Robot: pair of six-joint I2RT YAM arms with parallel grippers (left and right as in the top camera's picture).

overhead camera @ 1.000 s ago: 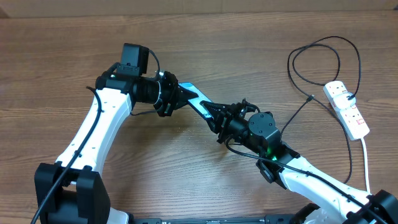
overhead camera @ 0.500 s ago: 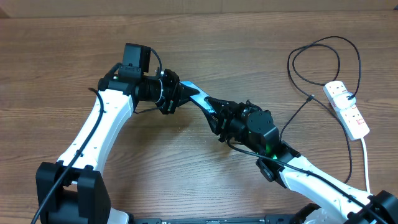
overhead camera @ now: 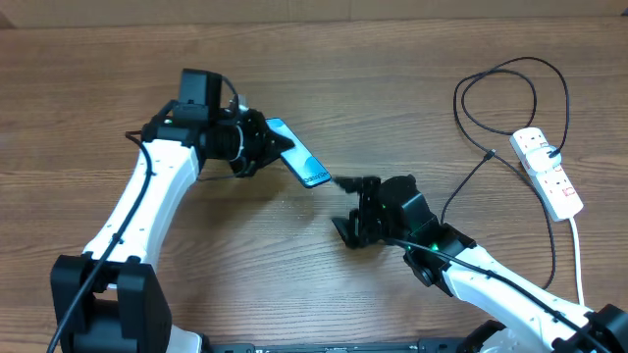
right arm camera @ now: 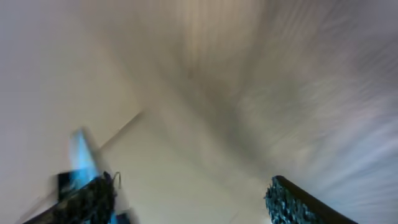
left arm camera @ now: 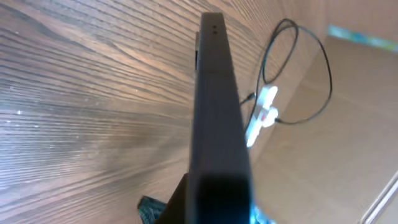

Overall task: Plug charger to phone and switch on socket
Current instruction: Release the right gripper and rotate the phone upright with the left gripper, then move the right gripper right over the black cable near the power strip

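Above the wooden table [overhead camera: 294, 275], in the overhead view, the phone [overhead camera: 297, 157] is being held left of centre by the left gripper [overhead camera: 267, 147], its jaws being pressed against the phone's upper end while the lit blue face is being shown upward. Just beyond the phone's lower end, the right gripper [overhead camera: 345, 208] is being held with its jaws spread and nothing between them. The socket [overhead camera: 548, 173] is being left at the far right edge. The charger [overhead camera: 458, 98] is being left looped beside it, well apart from the phone.

In the left wrist view, the phone [left arm camera: 214, 112] is being shown edge-on as a dark bar above the wood grain. The socket [left arm camera: 263, 114] and the charger [left arm camera: 328, 65] loop are being seen far behind it.

In the right wrist view, everything is being blurred. The right gripper [right arm camera: 193, 205] is being shown wide open, one finger [right arm camera: 87, 200] at each lower corner. A blue streak [right arm camera: 81, 152] is being seen, but what it is cannot be told.
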